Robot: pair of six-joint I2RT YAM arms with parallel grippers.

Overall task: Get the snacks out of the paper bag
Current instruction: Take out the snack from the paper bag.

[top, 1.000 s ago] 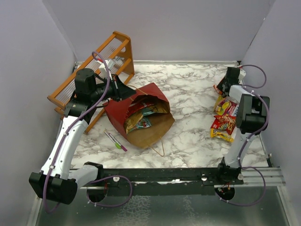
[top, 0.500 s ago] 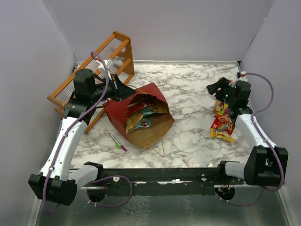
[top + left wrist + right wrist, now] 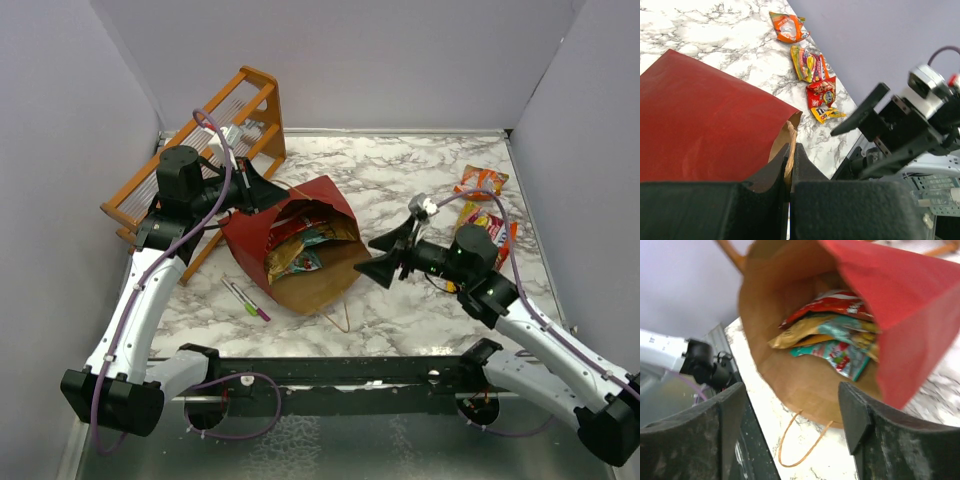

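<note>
Red outside and kraft brown inside, the paper bag (image 3: 300,245) lies on its side on a marble table (image 3: 400,175), its mouth facing the near edge and a little to the right. At the bag's far left rim the left gripper (image 3: 791,150) has its fingers pressed together on the upper loop handle, holding the upper wall up so the mouth gapes. Just right of the mouth hangs the right gripper (image 3: 378,256), fingers spread wide with nothing between them, aimed straight into the opening. Inside the bag, well back from the mouth, several snacks (image 3: 832,337) lie in a loose overlapping stack: a red packet (image 3: 832,302) uppermost, gold ones under it, and a teal packet (image 3: 842,355) nearest the mouth. More packets (image 3: 485,230) lie well to the right of the bag, already out. A tan loop handle (image 3: 800,440) trails on the table just in front of the mouth, and two thin markers (image 3: 246,300) lie just left of it. The step in hand appears to be reaching in for the next snack. To do it well, the right arm should go in low along the brown floor, clear of the handle loop, and close on the near corner of the teal packet alone, while the left holds the upper handle steady. Crinkly foil is likely to slip, so a firm pinch on a flat edge and a straight pull outward seem wise.
</note>
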